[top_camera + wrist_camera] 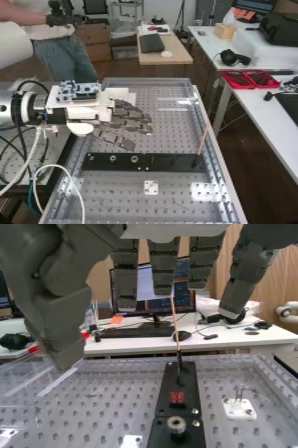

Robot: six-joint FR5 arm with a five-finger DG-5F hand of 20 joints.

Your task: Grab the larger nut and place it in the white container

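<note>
The hand (126,120) is above the bench, on the far side of the black bar (166,162), its fingers extended and loosely spread, touching none of the metal parts. On the bar stand the smaller nut (91,158), the larger nut (113,158) and the bearing (134,159). From the wrist view's top edge hang the fingers of the hand (163,266), open with nothing between them. Beyond them the bearing (176,425) stands on the bar (174,396).
A thin stick (203,141) rises from the bar's far right end. A white plate with holes (151,187) lies on the perforated bench (113,200) near the bar. Clear raised edges border the bench. A white rounded piece (81,129) is below the wrist.
</note>
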